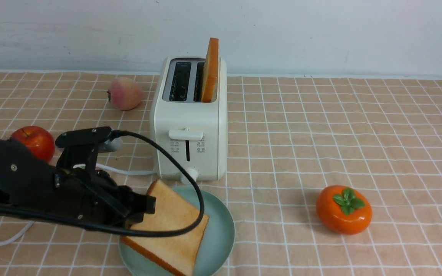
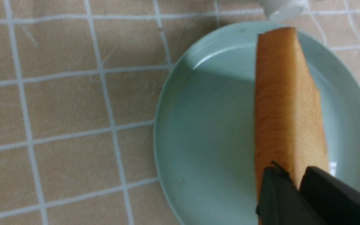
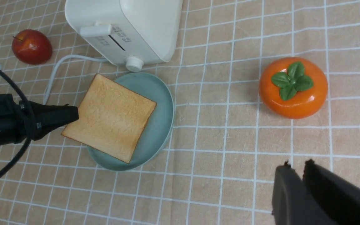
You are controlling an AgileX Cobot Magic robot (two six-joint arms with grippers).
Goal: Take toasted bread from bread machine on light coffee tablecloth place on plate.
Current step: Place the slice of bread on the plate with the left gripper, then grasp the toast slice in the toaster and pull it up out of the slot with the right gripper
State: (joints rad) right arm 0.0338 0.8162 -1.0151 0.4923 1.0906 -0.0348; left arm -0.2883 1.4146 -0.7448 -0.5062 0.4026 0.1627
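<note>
Your left arm is reaching in low from the near left of the table, its forearm lying almost level above the light coffee tablecloth (image 1: 359,126) and its wrist pointing toward the plate (image 1: 221,234). The left gripper (image 1: 148,207) is pinching the held slice (image 1: 169,228) by its far-left edge. In the left wrist view you are seeing both black fingers (image 2: 277,197) closed on either face of the toast. The slice is hanging tilted over the plate, with its gripped side raised and overhanging the rim, and its opposite side dipping low toward the plate. You cannot tell whether that low edge is touching.

The plate is sitting just in front of the bread machine (image 1: 190,126), near its round knob (image 1: 189,174). The other slice (image 1: 210,69) is standing upright in the machine's right slot, while the left slot is showing dark.

Your right arm is out of the front view. Its wrist camera is looking down from above the cloth, near a persimmon (image 3: 293,87), and the right gripper (image 3: 297,167) is showing its jaws drawn nearly together, with nothing between them.
</note>
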